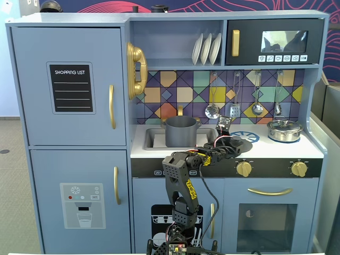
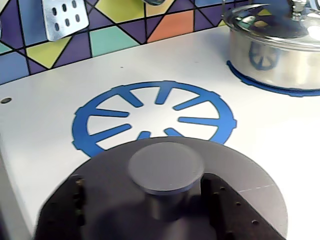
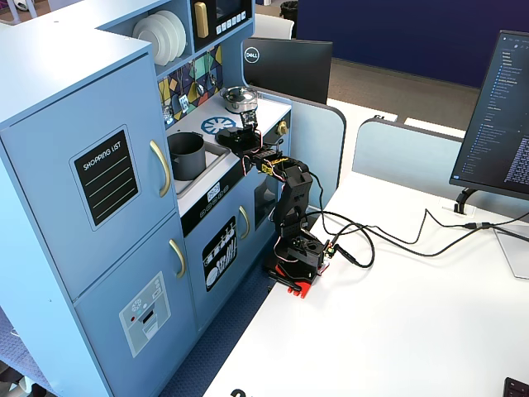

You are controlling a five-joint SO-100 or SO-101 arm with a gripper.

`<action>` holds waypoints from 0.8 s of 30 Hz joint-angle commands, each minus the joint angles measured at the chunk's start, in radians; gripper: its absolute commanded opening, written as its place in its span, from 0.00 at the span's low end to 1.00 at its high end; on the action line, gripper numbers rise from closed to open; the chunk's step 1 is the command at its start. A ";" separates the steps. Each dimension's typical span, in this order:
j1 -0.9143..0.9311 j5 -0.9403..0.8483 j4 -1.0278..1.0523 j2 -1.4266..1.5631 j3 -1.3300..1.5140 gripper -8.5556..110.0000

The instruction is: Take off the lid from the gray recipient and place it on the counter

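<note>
The dark-gray lid [image 2: 240,180] lies flat and low over the white counter [image 2: 280,130], covering the near edge of the blue burner print [image 2: 100,120]; whether it touches the counter I cannot tell. In both fixed views the lid [image 1: 241,144] is off the gray recipient [image 1: 180,132], which stands uncovered in the sink to the left. My gripper [image 2: 145,186] straddles the lid's central knob. The right finger sits against the knob and the left finger stands well apart from it, so the gripper is open. In the side fixed view the gripper [image 3: 246,139] reaches over the counter, right of the gray recipient [image 3: 187,155].
A shiny silver pot with its own lid [image 2: 270,55] stands on the far right burner. Utensils hang on the tiled back wall [image 1: 212,101]. The sink [image 1: 154,139] is at the counter's left end. Knobs [image 1: 244,168] line the front panel.
</note>
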 commanded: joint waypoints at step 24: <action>-0.173 0.222 0.913 0.620 -0.272 0.07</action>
